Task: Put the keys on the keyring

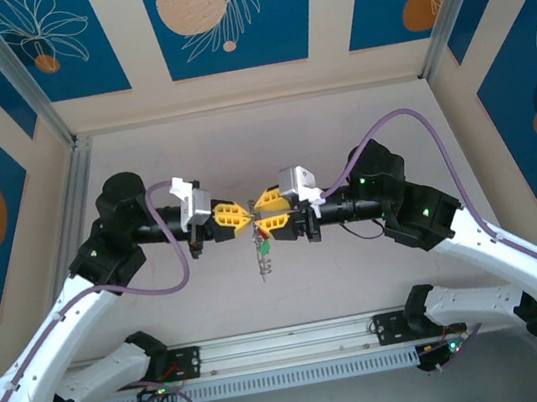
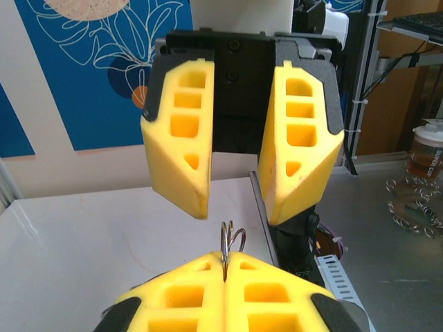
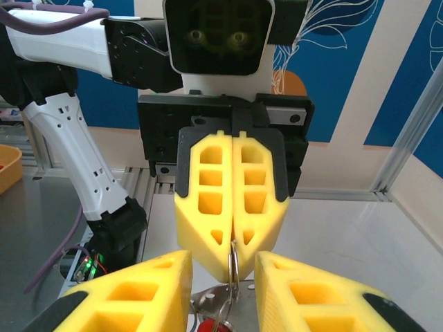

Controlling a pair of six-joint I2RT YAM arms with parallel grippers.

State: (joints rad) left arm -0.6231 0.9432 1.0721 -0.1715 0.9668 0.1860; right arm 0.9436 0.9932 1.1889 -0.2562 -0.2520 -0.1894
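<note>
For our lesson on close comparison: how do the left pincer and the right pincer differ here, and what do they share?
Jaws: the left pincer is shut, while the right pincer stands open. Hold: the left pincer clamps the keyring at its tips; the right pincer grips nothing. Shared: both have yellow fingers and face each other closely.

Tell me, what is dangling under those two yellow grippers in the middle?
The keyring hangs there as a thin chain, with a red key and a green key near its top. Its top is pinched at the tips of the shut left gripper, with metal loops sticking out in plain view.
</note>
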